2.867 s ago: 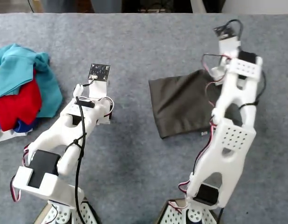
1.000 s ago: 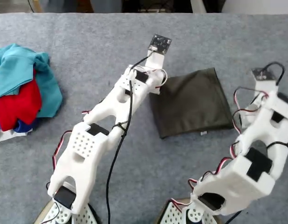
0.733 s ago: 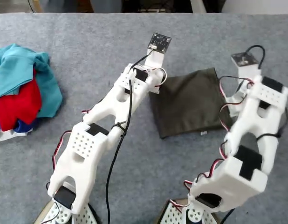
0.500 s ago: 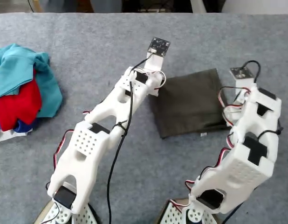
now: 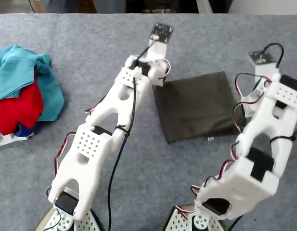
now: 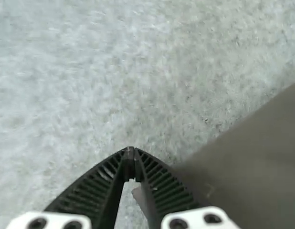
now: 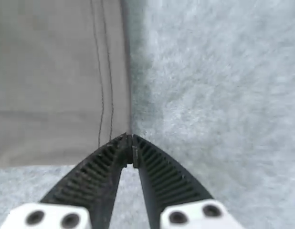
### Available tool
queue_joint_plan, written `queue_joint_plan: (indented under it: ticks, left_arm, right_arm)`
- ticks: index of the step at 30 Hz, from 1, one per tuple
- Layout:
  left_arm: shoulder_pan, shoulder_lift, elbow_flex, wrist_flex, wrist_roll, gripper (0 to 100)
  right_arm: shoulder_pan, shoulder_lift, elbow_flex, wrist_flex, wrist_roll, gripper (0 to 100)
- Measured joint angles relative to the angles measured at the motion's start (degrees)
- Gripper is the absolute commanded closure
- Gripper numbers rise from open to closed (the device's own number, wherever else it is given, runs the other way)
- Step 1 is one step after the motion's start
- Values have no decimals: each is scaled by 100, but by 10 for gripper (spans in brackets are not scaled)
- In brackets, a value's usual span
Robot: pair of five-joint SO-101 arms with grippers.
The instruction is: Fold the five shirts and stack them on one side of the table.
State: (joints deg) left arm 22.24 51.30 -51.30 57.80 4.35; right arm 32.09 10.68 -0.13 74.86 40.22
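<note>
A folded dark olive shirt [image 5: 196, 106] lies flat right of the table's middle. My left arm [image 5: 134, 82] stretches to the shirt's far left corner. The left gripper [image 6: 131, 155] is shut just off that corner of the olive shirt [image 6: 252, 162], its tips over bare carpet. My right arm [image 5: 271, 103] stands by the shirt's right edge. The right gripper [image 7: 130, 140] is shut, its tips right at the hemmed edge of the olive shirt [image 7: 52, 71]. A loose heap of teal, red, blue and white shirts [image 5: 21, 91] sits at the table's left edge.
Grey carpet [image 5: 91, 43] covers the whole table. Open carpet lies between the heap and the left arm, and along the front between the two arm bases [image 5: 187, 221].
The left arm swung from the left-middle over to the olive shirt's far left corner. The right arm came off the shirt to its right edge. The shirt barely moved.
</note>
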Motion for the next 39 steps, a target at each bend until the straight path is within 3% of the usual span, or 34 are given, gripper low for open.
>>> queue_joint_plan:
  ticks: [4, 10, 17, 23, 29, 35, 39]
  left_arm:
    - [-123, -9, -905, 1116, -53, 972]
    - [-281, -9, -1969, 2646, -976, 972]
    - [-598, -18, -2664, 3991, -1240, 972]
    - [-1213, -132, -2699, 4255, -1240, 973]
    - [-1574, -378, -1785, 4264, -1240, 973]
    - [-1574, -1758, 185, 4255, -1125, 973]
    - [-1776, -2998, 1811, 3789, -1081, 972]
  right_arm:
    - [18, -668, -44, 246, 0, 984]
    - [9, -1820, 176, 1090, -70, 983]
    - [9, -1969, 800, 844, -818, 974]
    - [-9, -1855, 985, 1055, -2004, 745]
    - [-378, -1468, 1204, 1143, -3341, 609]
    - [-712, -1090, 1196, 1143, -3895, 613]
    - [-721, -1037, 1099, 976, -4026, 690]
